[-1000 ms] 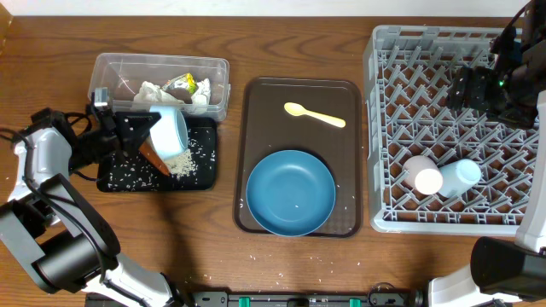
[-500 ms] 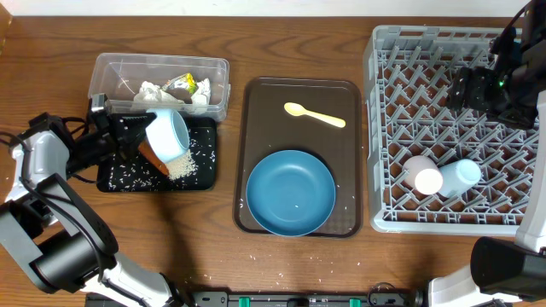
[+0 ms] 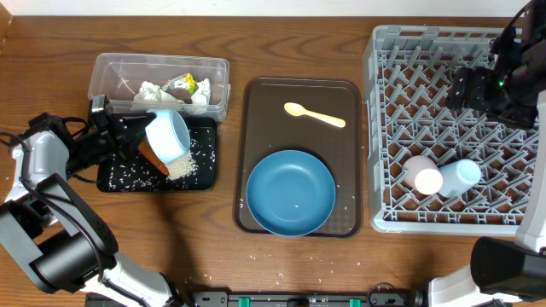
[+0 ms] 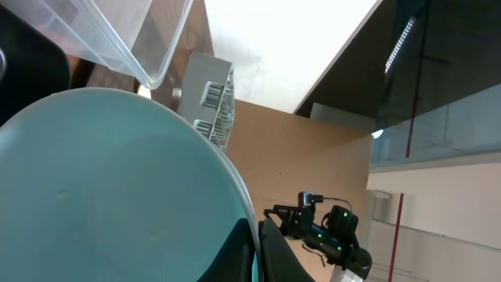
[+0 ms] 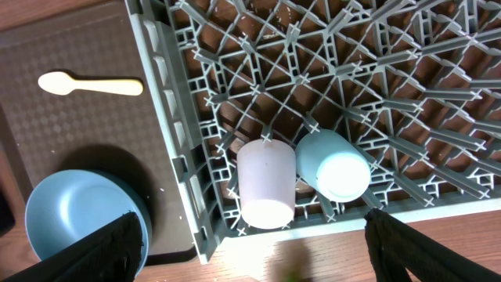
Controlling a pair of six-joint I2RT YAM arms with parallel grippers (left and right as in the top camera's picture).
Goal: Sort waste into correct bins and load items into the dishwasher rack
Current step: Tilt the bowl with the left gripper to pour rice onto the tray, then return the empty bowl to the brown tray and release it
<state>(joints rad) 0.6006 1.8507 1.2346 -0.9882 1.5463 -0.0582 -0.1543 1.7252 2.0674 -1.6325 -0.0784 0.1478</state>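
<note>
My left gripper (image 3: 136, 130) is shut on the rim of the pale bowl (image 3: 168, 135), held tilted over the black tray (image 3: 119, 175); the left wrist view shows the jaws (image 4: 257, 251) pinching the bowl (image 4: 117, 188). An orange carrot (image 3: 152, 156) and a heap of rice (image 3: 182, 165) lie on the tray under the bowl. The clear tub (image 3: 111, 66) holds the tissue (image 3: 152, 89) and the wrapper (image 3: 184, 83). The pink cup (image 3: 424, 176) and the blue cup (image 3: 461, 176) lie in the grey rack (image 3: 444, 102). My right gripper (image 5: 252, 227) is open and empty above the rack.
The brown serving tray (image 3: 260, 102) holds the yellow spoon (image 3: 314, 113) and the blue plate (image 3: 291, 193). Loose rice grains lie on the black tray. The right wrist view also shows the pink cup (image 5: 266, 184) and the blue cup (image 5: 333, 164).
The bowl in my left gripper has turned slightly and shifted a little over the black tray. The right arm has not moved.
</note>
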